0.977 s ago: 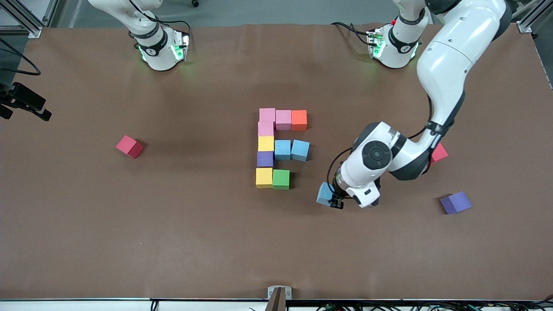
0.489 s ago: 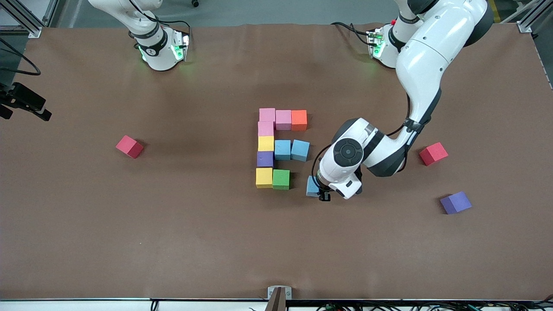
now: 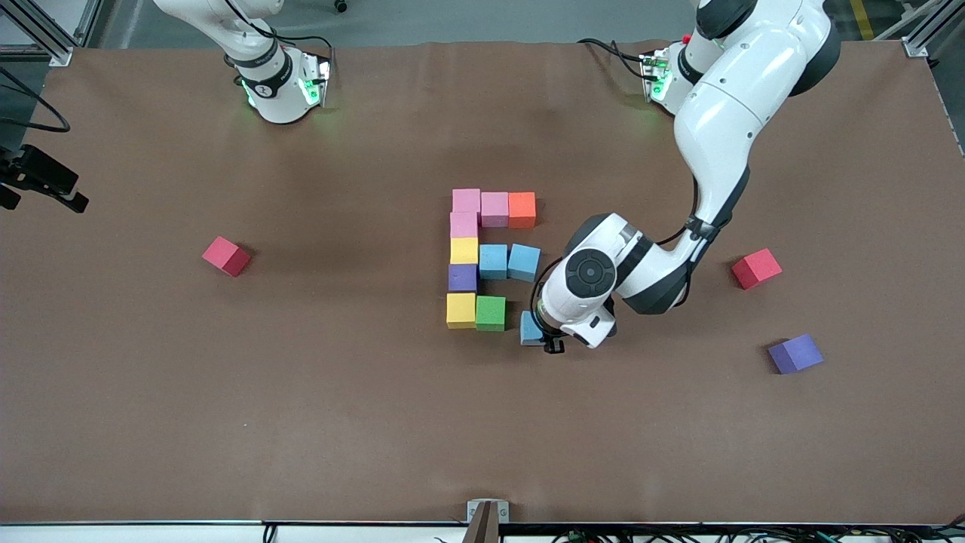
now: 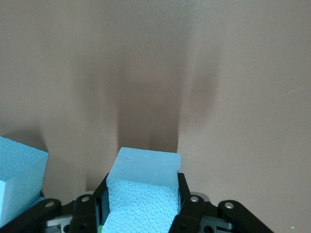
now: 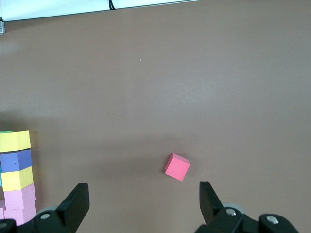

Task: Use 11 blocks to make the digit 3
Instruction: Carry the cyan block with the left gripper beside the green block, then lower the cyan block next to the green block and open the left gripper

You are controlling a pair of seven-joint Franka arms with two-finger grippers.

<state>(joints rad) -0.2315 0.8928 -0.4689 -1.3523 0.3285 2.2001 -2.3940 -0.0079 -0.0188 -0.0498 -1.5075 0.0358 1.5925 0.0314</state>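
The digit figure lies mid-table: three pink cubes (image 3: pixel 466 200), an orange one (image 3: pixel 522 210), two yellow (image 3: pixel 464 250), two light blue (image 3: pixel 493 261), a purple one (image 3: pixel 462 277) and a green one (image 3: pixel 490 313). My left gripper (image 3: pixel 539 335) is shut on a third light blue cube (image 3: pixel 530 328). It holds the cube low over the table, just beside the green cube, toward the left arm's end. The left wrist view shows this cube (image 4: pixel 146 170) between the fingers (image 4: pixel 183 194). My right gripper (image 5: pixel 144 204) is open and empty, high up; it waits.
A red cube (image 3: pixel 226 256) lies toward the right arm's end and also shows in the right wrist view (image 5: pixel 177 166). Another red cube (image 3: pixel 756 268) and a loose purple cube (image 3: pixel 795 354) lie toward the left arm's end.
My left gripper has carried the light blue cube toward the figure, from well apart to just beside the green cube. The right arm has not moved.
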